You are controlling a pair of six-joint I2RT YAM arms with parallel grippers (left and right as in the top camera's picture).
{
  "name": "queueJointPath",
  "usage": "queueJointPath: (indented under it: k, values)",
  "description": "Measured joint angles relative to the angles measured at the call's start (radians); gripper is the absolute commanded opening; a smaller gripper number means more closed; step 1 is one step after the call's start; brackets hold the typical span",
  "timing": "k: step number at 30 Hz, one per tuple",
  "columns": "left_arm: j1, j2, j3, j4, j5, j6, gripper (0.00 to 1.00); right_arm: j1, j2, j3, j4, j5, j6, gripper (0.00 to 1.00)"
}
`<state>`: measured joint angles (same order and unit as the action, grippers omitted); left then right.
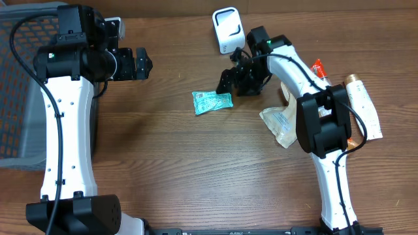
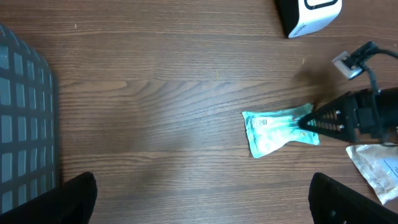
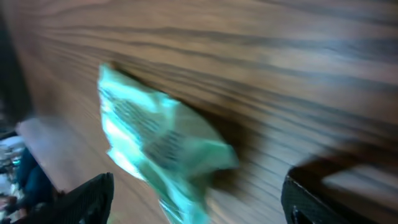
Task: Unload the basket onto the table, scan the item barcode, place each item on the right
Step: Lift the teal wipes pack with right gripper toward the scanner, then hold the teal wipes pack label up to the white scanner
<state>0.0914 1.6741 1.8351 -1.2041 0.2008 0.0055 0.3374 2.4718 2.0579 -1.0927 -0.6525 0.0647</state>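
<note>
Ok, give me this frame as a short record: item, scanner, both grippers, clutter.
item: crinkled green plastic packet, lying on the wooden table, print visible
scanner: white boxy barcode scanner, at the far edge, apart from the packet
right gripper: open, at the packet's right end, not gripping
left gripper: open, empty, left of the packet
clutter: tan paper pouch, white tube, beside the right arm

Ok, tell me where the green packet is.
Overhead, the packet lies flat mid-table, just left of the right gripper and below the white scanner.
</note>
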Motion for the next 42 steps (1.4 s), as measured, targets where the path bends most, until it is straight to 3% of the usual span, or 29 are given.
queueJointPath:
  k: [4, 7, 9, 11, 14, 24, 37, 42]
  values:
    - [0.0, 0.0, 0.0, 0.0, 0.0, 0.0, 1.0, 0.041, -0.027, -0.105, 0.171, -0.056, 0.075, 0.57]
    - [0.0, 0.0, 0.0, 0.0, 0.0, 0.0, 1.0, 0.074, -0.034, -0.165, 0.264, -0.084, 0.132, 0.26]
    - [0.0, 0.0, 0.0, 0.0, 0.0, 0.0, 1.0, 0.084, -0.034, -0.18, 0.265, -0.083, 0.158, 0.13]
    - [0.0, 0.0, 0.0, 0.0, 0.0, 0.0, 1.0, 0.091, -0.034, -0.189, 0.262, -0.093, 0.179, 0.08]
    - [0.0, 0.0, 0.0, 0.0, 0.0, 0.0, 1.0, 0.09, -0.034, -0.191, 0.264, -0.112, 0.19, 0.04]
    - [0.0, 0.0, 0.0, 0.0, 0.0, 0.0, 1.0, -0.016, -0.06, -0.197, 0.232, -0.212, 0.182, 0.04]
    - [0.0, 0.0, 0.0, 0.0, 0.0, 0.0, 1.0, -0.053, -0.598, -0.154, 0.132, -0.216, 0.046, 0.04]
    - [0.0, 0.0, 0.0, 0.0, 0.0, 0.0, 1.0, -0.053, -0.692, -0.15, 0.093, -0.143, 0.03, 0.04]
